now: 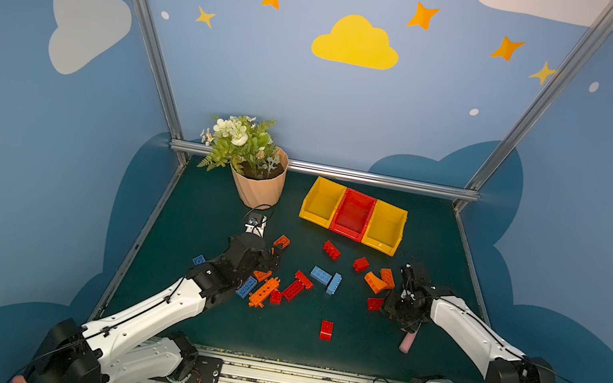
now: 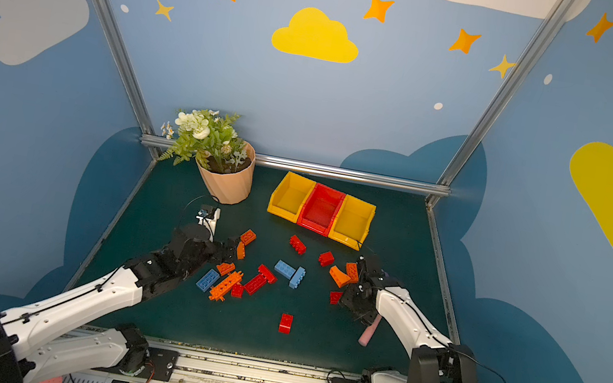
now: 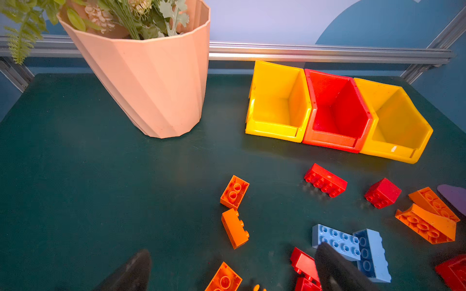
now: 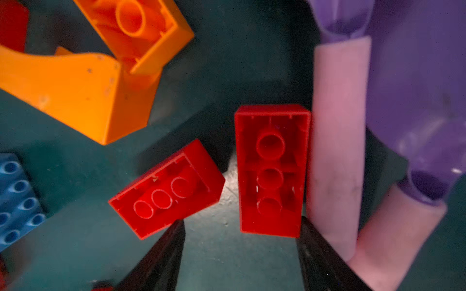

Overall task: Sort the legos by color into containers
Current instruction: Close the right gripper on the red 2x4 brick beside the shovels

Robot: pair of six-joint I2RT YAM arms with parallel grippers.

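Green desk: dark and flat; all that we list rests on it.
The containers: three open-front bins joined in a row, yellow, red, yellow, at the far edge of the desk, open fronts facing the arms.
The legos: red, orange and light blue bricks. Every one we see lies loose on the desk in front of the containers, two red ones nearest the open fronts.
The left pincer: spread wide with nothing in it. We find it in front of the containers and off to their left. A small orange brick lies on the desk just ahead of the gap between its fingers.
The right pincer: partly open and gripping nothing, low over the desk in front of the right-hand yellow bin. An upturned red brick has its near end between the fingertips, close against one finger and clear of the other. That other fingertip sits at the edge of a second red brick, which lies askew.
The pink foam cylinder: we see it alongside the upturned red brick, touching its long side, with a purple piece just beyond.
The flower pot: peach, holding greenery and white flowers, left of the containers and apart from them.
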